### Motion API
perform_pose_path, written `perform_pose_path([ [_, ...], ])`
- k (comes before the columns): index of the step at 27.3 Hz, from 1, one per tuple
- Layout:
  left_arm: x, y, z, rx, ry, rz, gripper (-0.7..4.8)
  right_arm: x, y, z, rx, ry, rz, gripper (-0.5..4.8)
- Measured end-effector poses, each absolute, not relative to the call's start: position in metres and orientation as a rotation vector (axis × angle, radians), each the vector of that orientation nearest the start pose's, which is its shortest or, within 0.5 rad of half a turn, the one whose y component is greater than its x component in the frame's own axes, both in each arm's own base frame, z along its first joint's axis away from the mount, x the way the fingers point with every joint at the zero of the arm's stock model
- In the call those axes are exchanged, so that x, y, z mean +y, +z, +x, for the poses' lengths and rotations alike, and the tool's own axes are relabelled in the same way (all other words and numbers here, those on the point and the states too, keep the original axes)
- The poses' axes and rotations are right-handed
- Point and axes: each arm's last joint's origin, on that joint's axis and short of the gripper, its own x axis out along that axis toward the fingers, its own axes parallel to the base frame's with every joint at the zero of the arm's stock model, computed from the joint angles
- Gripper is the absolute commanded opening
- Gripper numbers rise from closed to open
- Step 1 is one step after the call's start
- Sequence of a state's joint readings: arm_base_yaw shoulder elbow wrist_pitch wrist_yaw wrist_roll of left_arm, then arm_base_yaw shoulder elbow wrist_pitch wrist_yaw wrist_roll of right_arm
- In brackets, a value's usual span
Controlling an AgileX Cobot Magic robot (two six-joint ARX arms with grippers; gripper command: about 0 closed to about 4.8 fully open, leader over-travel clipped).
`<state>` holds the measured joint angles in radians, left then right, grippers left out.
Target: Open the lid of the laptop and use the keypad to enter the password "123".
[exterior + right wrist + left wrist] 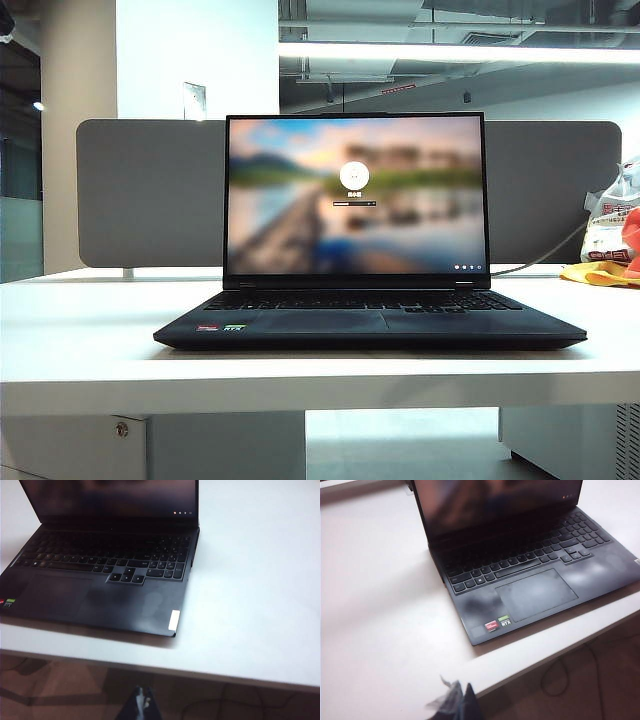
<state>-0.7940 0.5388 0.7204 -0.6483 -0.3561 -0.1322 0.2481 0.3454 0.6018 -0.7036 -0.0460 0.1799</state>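
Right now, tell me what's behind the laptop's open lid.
Behind the lid a grey divider board spans the table. Its middle is covered by the screen. Both grippers, left and right, hang off the front edge.

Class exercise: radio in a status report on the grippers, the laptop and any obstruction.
Left gripper shut, off table's front edge. Right gripper likewise. Laptop lid up, login screen showing. Keypad unobstructed.
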Motion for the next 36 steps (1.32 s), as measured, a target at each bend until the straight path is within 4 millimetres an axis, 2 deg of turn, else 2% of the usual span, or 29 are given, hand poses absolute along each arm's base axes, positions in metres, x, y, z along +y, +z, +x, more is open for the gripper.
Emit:
perform_pose_path([
  [6,-0.0702,0.2996,0.0831,0.421,-0.402,0.127,-0.05,0.0196,0.2690,0.0720,0.490,0.245,0.132,-0.05],
  [36,-0.0702,0.2996,0.0831,0.421,-0.402,0.127,-0.05,0.0197,0.2689,0.0723,0.493,0.245,0.132,-0.05],
])
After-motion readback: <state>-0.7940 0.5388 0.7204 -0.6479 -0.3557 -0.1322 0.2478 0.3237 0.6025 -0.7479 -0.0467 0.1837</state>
